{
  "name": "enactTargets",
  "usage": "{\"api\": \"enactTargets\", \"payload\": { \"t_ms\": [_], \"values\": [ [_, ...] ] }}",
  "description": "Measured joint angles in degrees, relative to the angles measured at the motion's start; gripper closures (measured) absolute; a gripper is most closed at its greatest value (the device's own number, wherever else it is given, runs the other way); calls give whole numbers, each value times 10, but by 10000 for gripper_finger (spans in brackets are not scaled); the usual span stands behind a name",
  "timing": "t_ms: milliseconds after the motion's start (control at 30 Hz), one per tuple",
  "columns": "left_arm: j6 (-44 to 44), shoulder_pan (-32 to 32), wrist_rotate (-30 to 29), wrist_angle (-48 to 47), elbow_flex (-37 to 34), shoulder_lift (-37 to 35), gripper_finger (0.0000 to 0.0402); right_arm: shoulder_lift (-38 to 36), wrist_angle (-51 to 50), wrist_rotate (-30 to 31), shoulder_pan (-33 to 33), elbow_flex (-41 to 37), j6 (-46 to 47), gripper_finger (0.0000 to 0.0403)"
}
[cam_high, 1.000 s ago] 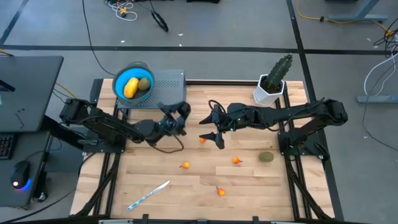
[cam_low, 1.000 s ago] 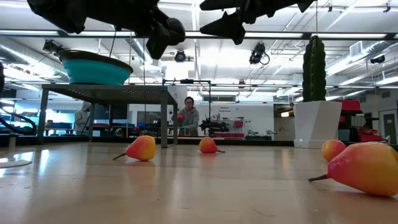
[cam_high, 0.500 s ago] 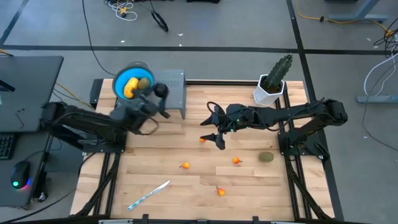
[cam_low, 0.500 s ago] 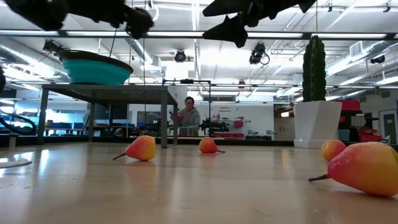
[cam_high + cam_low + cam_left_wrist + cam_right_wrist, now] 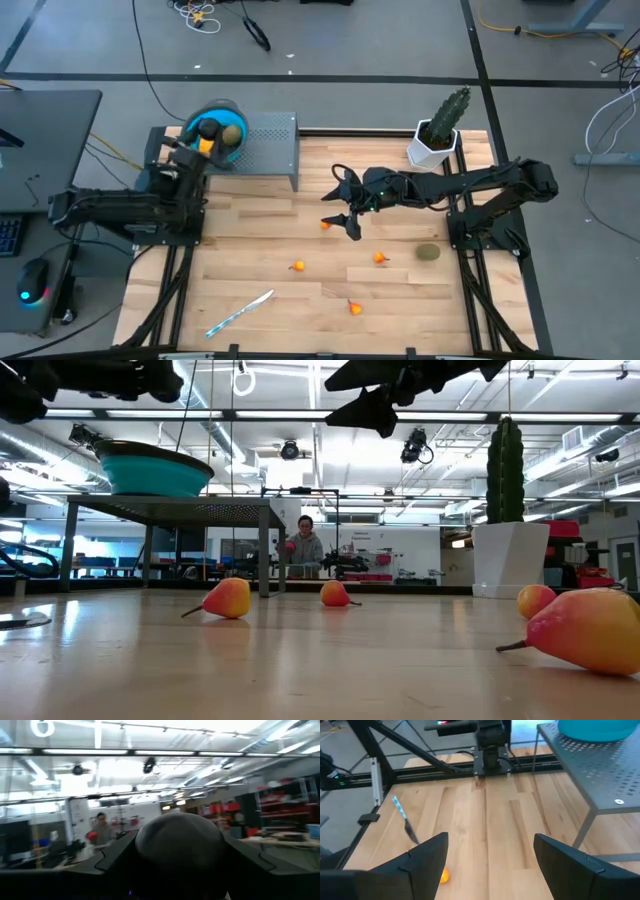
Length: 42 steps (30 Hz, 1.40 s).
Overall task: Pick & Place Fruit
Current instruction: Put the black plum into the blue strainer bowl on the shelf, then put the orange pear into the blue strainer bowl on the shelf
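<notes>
Now, front of table first: four tiny orange-red pieces lie loose on the wood, one at the front [image 5: 354, 307], two mid-table [image 5: 297, 265] [image 5: 380, 258], and one [image 5: 325, 225] directly under the right gripper [image 5: 340, 212]. One olive-brown oval [image 5: 428, 253] lies on the boards out on the right side. The white-and-blue stick [image 5: 240, 312] is untouched near the front edge.

Right gripper: no change over the last second. It hangs above the table centre, jaws spread wide with nothing between them; the orange-red piece shows just inside one finger in the right wrist view.

Left gripper [image 5: 207, 130]: this is the change. A second ago it was at mid-table near the right gripper. It has since swung back and left, and now sits over the blue bowl [image 5: 188, 135] on the grey perforated stand [image 5: 270, 140] at the back-left corner. The left wrist view shows a dark rounded thing, taken to be the small black ball [image 5: 180, 840], held between partly closed jaws.

Already in the bowl: the yellow-orange oblong [image 5: 208, 146] and the second olive-brown oval [image 5: 232, 133].

Judgement: the carry is done and the release into the bowl is pending. Five fruits remain on the table. The right arm looks set to go for the piece under it.
</notes>
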Motion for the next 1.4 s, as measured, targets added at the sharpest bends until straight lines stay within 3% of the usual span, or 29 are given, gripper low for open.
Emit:
{"api": "enactTargets", "payload": {
  "t_ms": [233,367,500,800,1000,1400],
  "values": [
    [-117,154,43,-79,14,32,152,8,2,8,0,0,0,100],
    [-224,235,149,-195,42,50,152,8,3,8,0,0,0,100],
    [-277,281,228,-270,59,58,152,8,2,8,0,0,0,100],
    [-275,292,231,-287,59,46,149,8,-4,8,2,0,15,100],
    [-264,292,181,-291,59,46,134,8,-2,8,11,0,14,100],
    [-282,291,212,-305,59,46,39,8,-2,33,15,0,9,100]
  ]
}}
